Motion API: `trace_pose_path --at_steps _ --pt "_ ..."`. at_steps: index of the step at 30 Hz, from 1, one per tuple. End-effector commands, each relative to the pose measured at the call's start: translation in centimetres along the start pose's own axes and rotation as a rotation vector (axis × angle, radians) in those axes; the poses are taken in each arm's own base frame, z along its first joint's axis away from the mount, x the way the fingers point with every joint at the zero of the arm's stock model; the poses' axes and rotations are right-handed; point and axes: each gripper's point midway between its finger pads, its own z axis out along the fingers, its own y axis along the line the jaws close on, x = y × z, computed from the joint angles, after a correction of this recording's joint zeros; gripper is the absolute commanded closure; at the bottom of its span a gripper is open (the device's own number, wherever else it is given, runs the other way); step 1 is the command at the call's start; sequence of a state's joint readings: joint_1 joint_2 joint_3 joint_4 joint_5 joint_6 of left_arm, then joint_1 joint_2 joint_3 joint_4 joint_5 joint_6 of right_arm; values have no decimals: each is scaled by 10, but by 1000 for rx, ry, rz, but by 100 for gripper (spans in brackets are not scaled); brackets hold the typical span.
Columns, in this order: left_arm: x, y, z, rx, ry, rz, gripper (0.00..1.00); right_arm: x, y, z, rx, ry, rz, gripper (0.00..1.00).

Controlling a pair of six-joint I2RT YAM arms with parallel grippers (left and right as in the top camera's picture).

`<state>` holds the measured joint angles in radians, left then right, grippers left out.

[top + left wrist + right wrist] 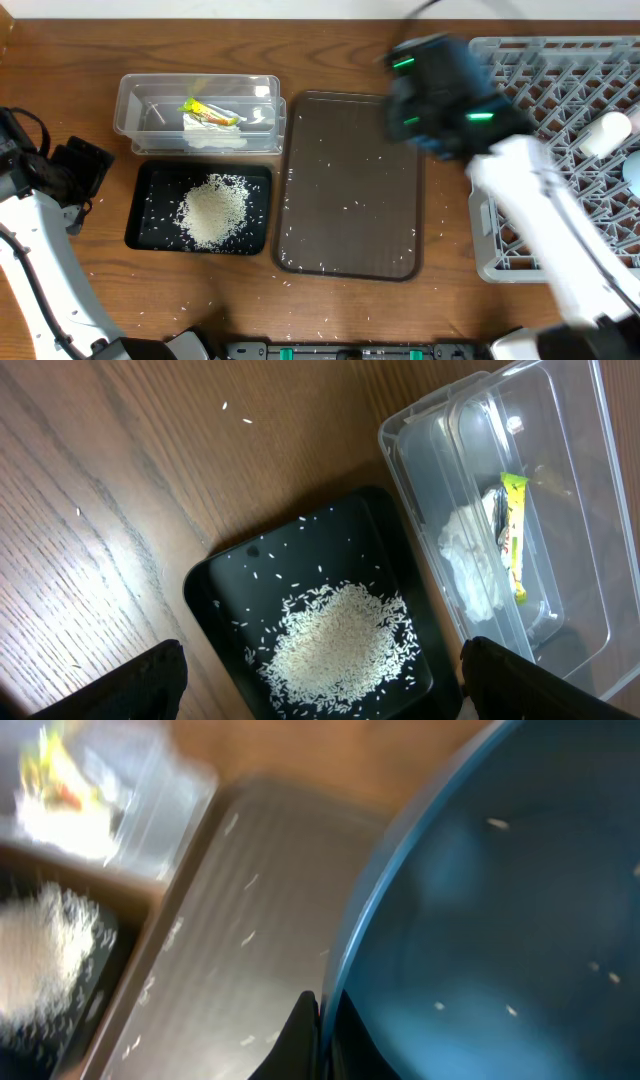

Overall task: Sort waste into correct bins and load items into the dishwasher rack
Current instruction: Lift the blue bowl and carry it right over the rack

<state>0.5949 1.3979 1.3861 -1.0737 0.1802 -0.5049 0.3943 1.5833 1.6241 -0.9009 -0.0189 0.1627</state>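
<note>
My right gripper is shut on the rim of the dark-blue round dish, which fills the right of the right wrist view and carries a few rice grains. In the overhead view that arm's wrist is a blur between the brown tray and the grey dishwasher rack. The heap of white rice lies in the black tray. The yellow-green wrapper and white paper lie in the clear tub. My left gripper hangs open just left of the black tray, holding nothing.
The brown serving tray sits mid-table, scattered with loose grains. A white cup lies in the rack, with a light-blue bowl at the frame's right edge. Stray grains dot the wooden table around the trays.
</note>
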Motion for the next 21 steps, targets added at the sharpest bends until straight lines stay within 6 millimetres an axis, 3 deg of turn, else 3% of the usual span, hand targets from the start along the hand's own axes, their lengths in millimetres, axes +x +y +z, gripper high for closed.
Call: trace_pose_path --at_steps 1,7,11,21 --pt "-3 -1 -5 6 -16 -8 10 -17 -20 -25 -128 -67 -63 99" --pt "-3 -1 -5 6 -16 -8 10 -36 -90 -37 -306 -185 3 99" --pt "-3 -1 -5 6 -16 -8 9 -49 -120 -36 -430 -273 44 99" --pt "-3 -1 -5 5 -16 -8 10 -59 -138 -2 -801 -400 11 99"
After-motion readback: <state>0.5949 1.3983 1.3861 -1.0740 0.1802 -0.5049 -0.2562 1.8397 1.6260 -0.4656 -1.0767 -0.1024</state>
